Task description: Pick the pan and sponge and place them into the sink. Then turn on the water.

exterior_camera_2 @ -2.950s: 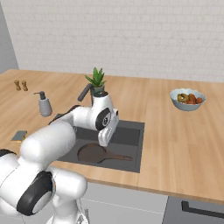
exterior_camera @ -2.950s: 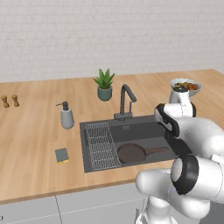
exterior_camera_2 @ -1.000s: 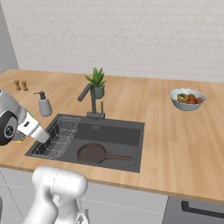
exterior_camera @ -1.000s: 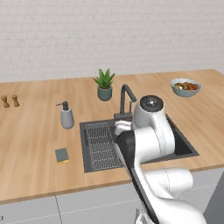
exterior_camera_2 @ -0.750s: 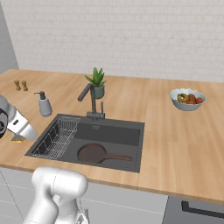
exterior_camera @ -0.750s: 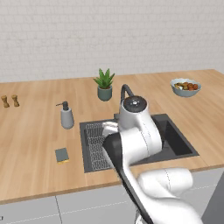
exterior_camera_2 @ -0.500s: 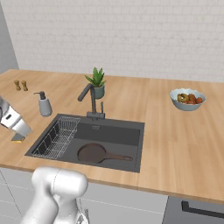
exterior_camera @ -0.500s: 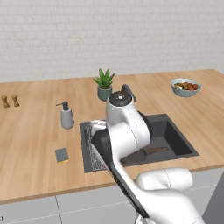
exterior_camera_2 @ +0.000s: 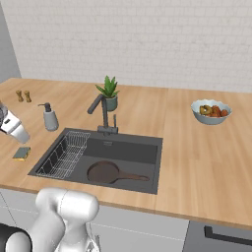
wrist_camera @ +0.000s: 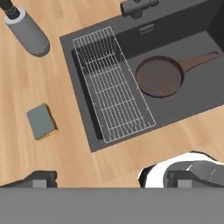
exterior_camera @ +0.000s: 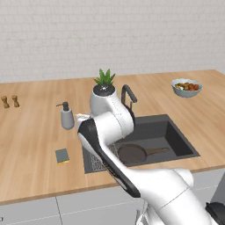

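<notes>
The gripper hangs above the counter's near edge with its fingers spread wide and nothing between them, looking down on the sink's left end. The pan lies flat on the sink floor, right of the wire rack, its handle pointing right. The sponge sits on the wooden counter just left of the sink, nearer than the soap dispenser.

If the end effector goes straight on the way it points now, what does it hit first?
Probably the wire rack at the left end of the sink, or the wood counter just beside it; depth is unclear. The sponge lies off to one side, not in line.
</notes>
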Robot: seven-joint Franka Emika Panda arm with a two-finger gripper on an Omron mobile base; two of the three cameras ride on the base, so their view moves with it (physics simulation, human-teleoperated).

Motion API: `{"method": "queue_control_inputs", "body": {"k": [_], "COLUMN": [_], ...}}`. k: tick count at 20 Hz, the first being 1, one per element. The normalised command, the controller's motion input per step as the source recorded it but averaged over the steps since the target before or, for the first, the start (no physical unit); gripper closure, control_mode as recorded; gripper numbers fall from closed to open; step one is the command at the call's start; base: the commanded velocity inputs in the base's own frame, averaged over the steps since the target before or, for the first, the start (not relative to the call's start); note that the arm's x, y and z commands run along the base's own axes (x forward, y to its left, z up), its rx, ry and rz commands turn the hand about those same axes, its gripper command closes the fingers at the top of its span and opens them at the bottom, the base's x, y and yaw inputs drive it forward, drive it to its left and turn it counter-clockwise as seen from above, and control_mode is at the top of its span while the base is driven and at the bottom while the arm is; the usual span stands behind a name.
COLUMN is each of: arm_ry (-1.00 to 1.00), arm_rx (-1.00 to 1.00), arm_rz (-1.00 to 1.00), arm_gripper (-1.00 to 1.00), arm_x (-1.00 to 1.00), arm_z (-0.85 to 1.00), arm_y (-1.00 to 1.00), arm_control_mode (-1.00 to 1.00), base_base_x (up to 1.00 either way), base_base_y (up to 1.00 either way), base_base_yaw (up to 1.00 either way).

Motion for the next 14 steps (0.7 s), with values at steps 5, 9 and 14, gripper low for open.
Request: {"method": "queue_control_inputs", "body": {"k": [5, 9, 14], "arm_ry": [0.03, 0.02, 0.02], "arm_rx": [0.19, 0.14, -0.01], "arm_rz": [0.16, 0.17, 0.1], "arm_gripper": [-1.0, -1.0, -1.0], "arm_x": [0.52, 0.31, 0.06], "arm_z": [-0.29, -0.44, -0.32], "arm_y": [0.24, 0.32, 0.45], "arm_control_mode": [-1.0, -1.0, -1.0], "base_base_x": [0.0, 0.0, 0.0], "base_base_y": [0.0, 0.0, 0.0], "base_base_yaw": [0.0, 0.0, 0.0]}}
